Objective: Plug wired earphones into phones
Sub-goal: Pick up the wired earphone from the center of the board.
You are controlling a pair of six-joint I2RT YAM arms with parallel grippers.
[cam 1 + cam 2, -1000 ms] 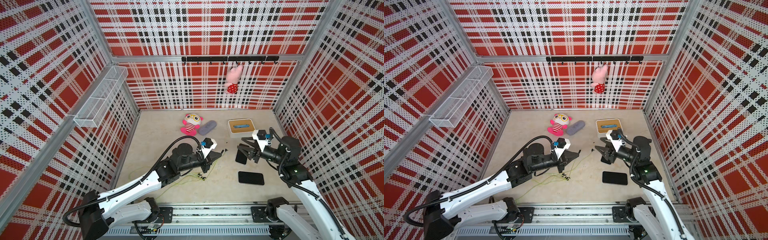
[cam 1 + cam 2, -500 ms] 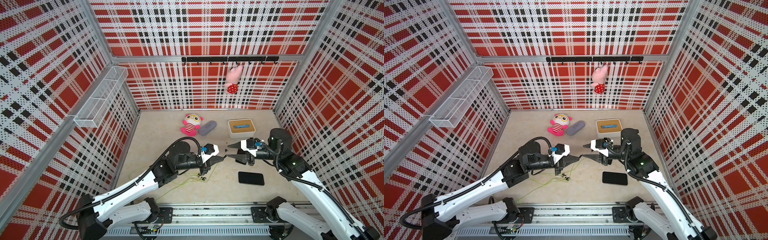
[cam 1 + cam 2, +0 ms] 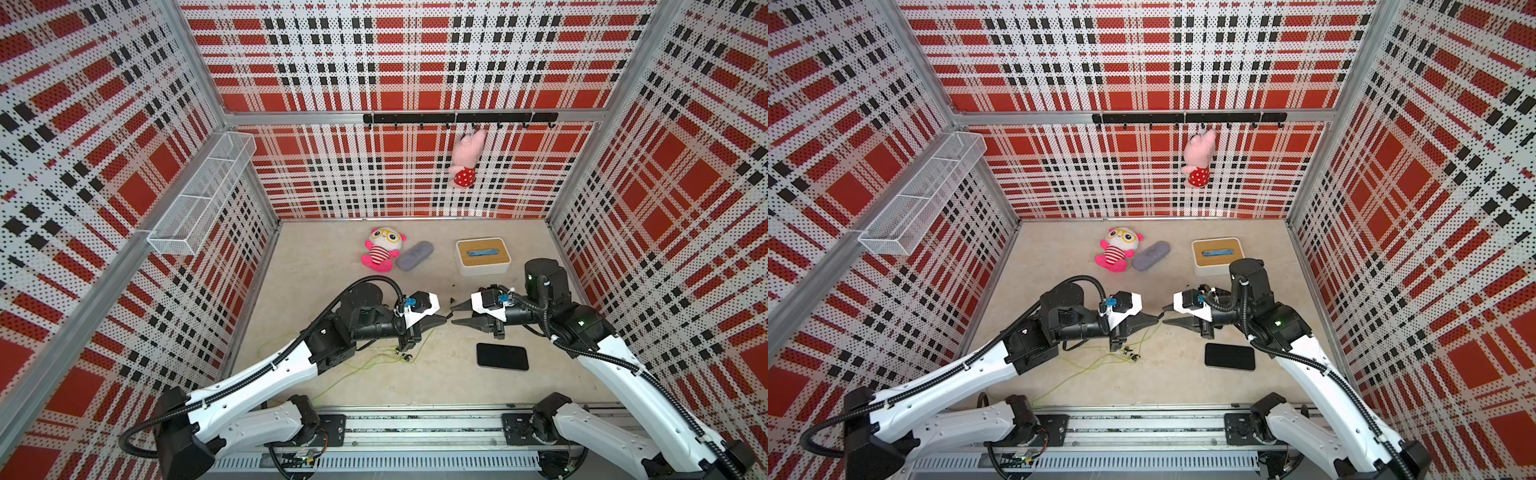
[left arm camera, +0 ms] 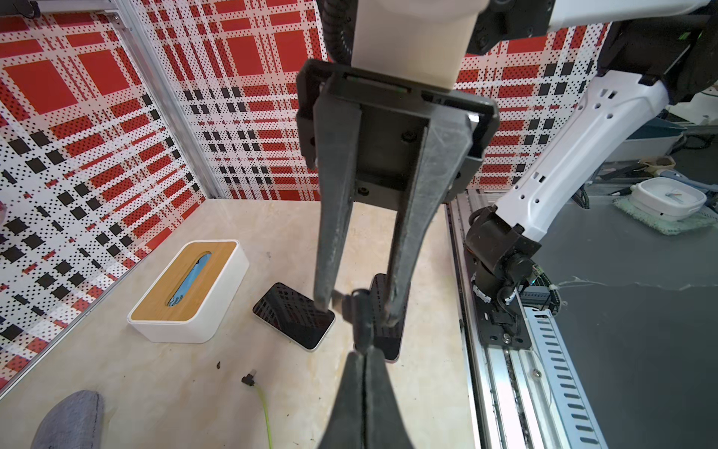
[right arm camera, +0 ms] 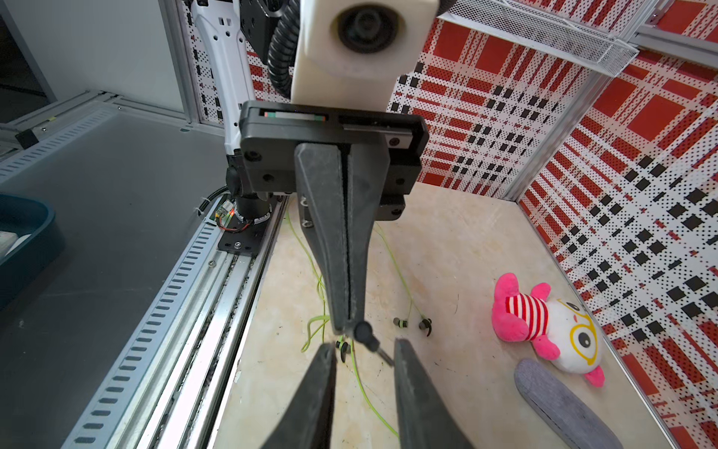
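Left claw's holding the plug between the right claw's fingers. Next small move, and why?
Probably close the right claw on the small black earphone plug with its metal pin. The shut left claw pinches that plug at its tips, and the pin lies in the gap between the right claw's open fingers, not yet gripped.

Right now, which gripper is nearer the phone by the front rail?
Right. The right gripper hangs just beyond the phone, toward the back wall; the left gripper faces it tip to tip, farther to the left.
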